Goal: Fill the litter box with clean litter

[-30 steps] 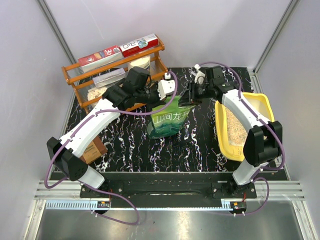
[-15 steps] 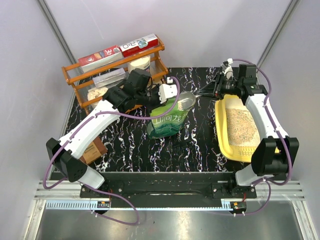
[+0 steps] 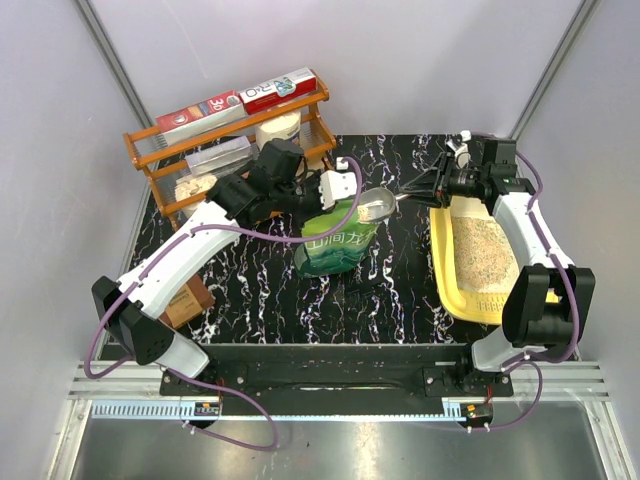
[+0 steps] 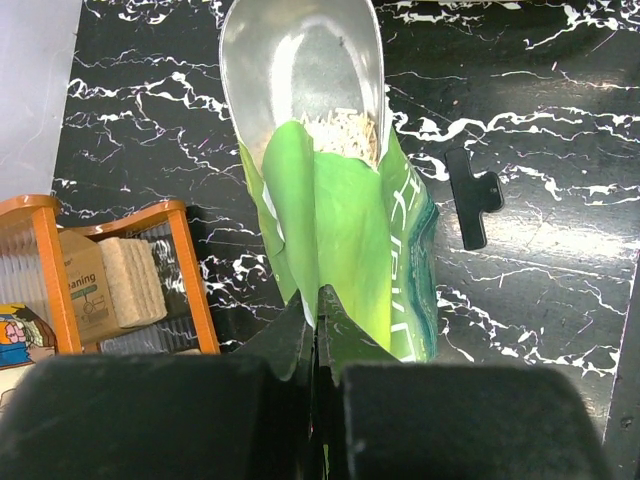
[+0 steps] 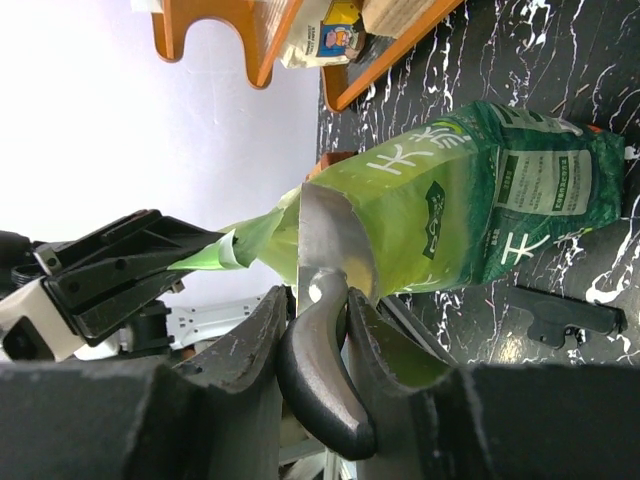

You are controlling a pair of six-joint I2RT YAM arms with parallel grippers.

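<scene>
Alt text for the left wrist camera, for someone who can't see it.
The left gripper, shut, pinches the rim of an open green litter pouch, where a shiny silver scoop holds a few pale litter granules. A black clip lies on the black marbled table beside it, and an orange wire rack stands at the frame's left.

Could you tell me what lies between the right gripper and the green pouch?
The grey scoop, handle in the right gripper, bowl at the green pouch, seen in the top view.
</scene>
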